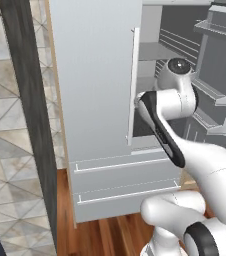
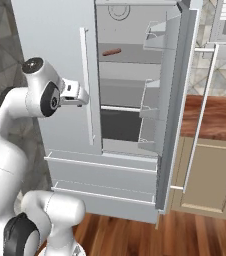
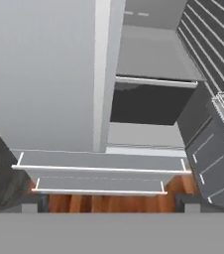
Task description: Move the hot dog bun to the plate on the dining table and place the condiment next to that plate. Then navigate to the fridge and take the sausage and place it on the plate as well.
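Observation:
The fridge (image 2: 55, 55) stands ahead with its left door shut and its right door (image 2: 174, 100) swung open. On an upper grey shelf inside lies the sausage (image 2: 111, 51), small and reddish-brown. My gripper (image 2: 83, 98) hangs in front of the left door's long vertical handle (image 2: 86, 85), well below and to the left of the sausage. In the hand view its fingertips (image 3: 34, 203) stand far apart with nothing between them, so the gripper (image 3: 111, 204) is open, facing the lower shelves and drawers. The bun, plate, condiment and dining table are out of view.
Two pull-out drawers (image 2: 105, 175) run along the fridge's bottom. The open door carries racks (image 2: 152, 35) on its inside. A wood-topped counter (image 2: 212, 117) with tan cabinets stands to the right, and a dark post (image 1: 30, 110) and tiled wall to the left.

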